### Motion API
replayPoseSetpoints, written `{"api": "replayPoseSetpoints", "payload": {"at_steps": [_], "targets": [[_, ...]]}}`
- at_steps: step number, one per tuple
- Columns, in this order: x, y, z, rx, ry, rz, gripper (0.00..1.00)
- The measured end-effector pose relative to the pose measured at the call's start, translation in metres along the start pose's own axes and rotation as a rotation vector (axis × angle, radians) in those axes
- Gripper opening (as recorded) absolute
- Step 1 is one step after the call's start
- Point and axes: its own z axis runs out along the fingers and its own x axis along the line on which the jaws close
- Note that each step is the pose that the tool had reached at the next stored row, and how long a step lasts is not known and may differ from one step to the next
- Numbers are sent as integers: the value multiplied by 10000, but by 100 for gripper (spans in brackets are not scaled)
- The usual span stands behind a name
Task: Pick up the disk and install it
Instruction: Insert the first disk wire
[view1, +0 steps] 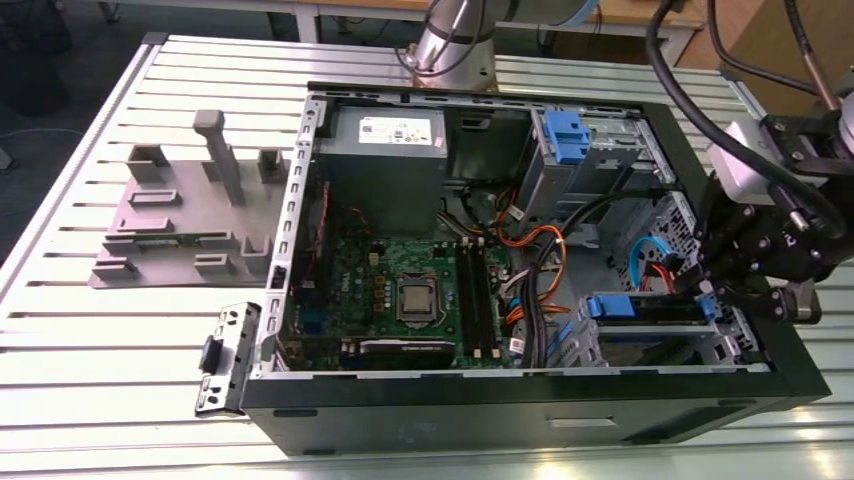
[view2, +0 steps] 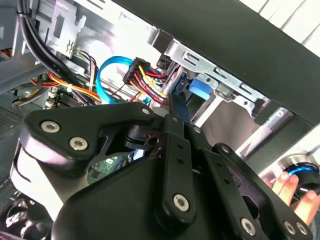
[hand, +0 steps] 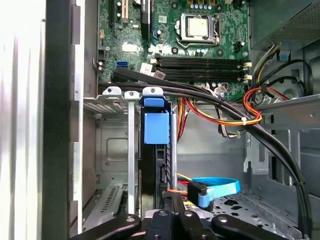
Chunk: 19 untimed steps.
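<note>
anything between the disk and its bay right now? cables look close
Nothing visible blocks it. The disk already stands edge-on in the drive cage, its blue bracket level with the cage top. The gripper sits at its right end. The black cable bundle and blue cable run beside it.

Silver arm column (view1: 451, 40); black linkage gripper (view2: 172, 107), silver screws; black cables (view1: 674, 70).

The flat disk edged by a blue plastic bracket (hand: 156, 131) is seen standing on edge, seated in the metal drive cage (hand: 112, 150).
</note>
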Motion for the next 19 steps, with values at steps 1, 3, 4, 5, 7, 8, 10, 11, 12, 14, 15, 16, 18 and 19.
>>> {"api": "replayPoseSetpoints", "payload": {"at_steps": [1,3,4,5,7,8,10,11,12,14,15,16,18,19], "targets": [[0,-5,0,-2,-9,0,10],[-1,-20,-4,-8,-8,1,10],[-1,-30,-6,-11,-9,2,10],[-1,-39,-6,-15,-13,3,10],[-3,-64,-12,-21,-15,2,10],[-4,-74,-19,-23,-16,2,10],[-8,-83,-59,-26,-27,2,10],[-10,-86,-83,-27,-33,2,10],[-12,-89,-107,-28,-36,2,10],[-17,-94,-155,-28,-41,2,10],[-19,-95,-180,-29,-44,2,10],[-21,-97,-203,-30,-44,2,10],[-24,-97,-237,-30,-44,2,10],[-24,-97,-242,-31,-49,1,10]]}}
